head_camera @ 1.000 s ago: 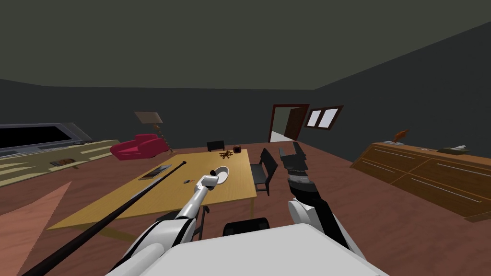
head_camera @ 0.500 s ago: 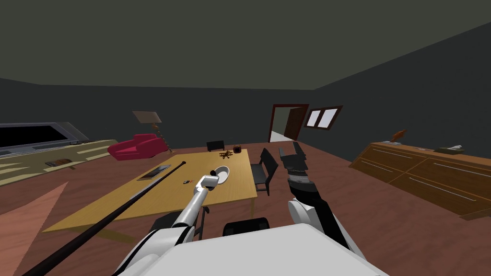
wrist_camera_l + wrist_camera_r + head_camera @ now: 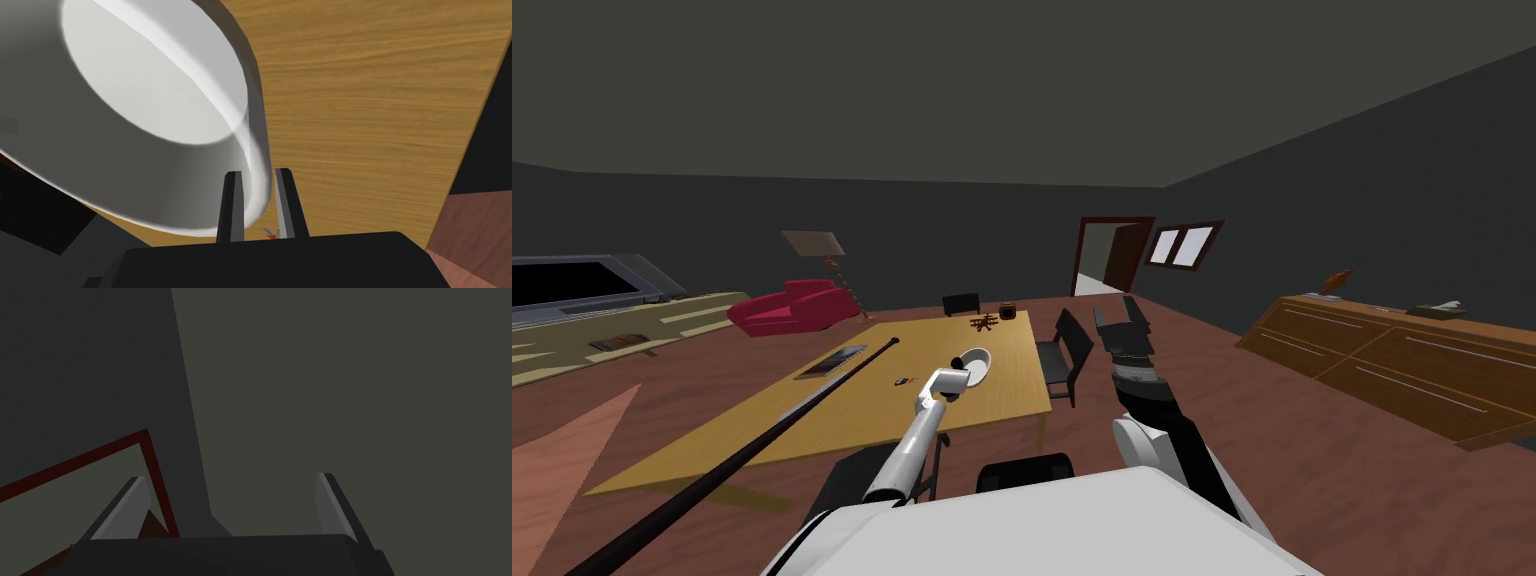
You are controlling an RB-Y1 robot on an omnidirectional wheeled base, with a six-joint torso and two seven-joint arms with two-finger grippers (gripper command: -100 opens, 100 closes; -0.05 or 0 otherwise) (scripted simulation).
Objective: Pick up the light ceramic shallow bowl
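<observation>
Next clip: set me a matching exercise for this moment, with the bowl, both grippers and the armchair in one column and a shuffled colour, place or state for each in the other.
Things
1. bowl
2. left gripper
3. right gripper
4. armchair

Descriptions
A. open, fingers wide apart
B. red, on the floor past the table
C. white, tilted over the table
D. shut on a rim

Pairs: 1-C, 2-D, 3-A, 4-B
</observation>
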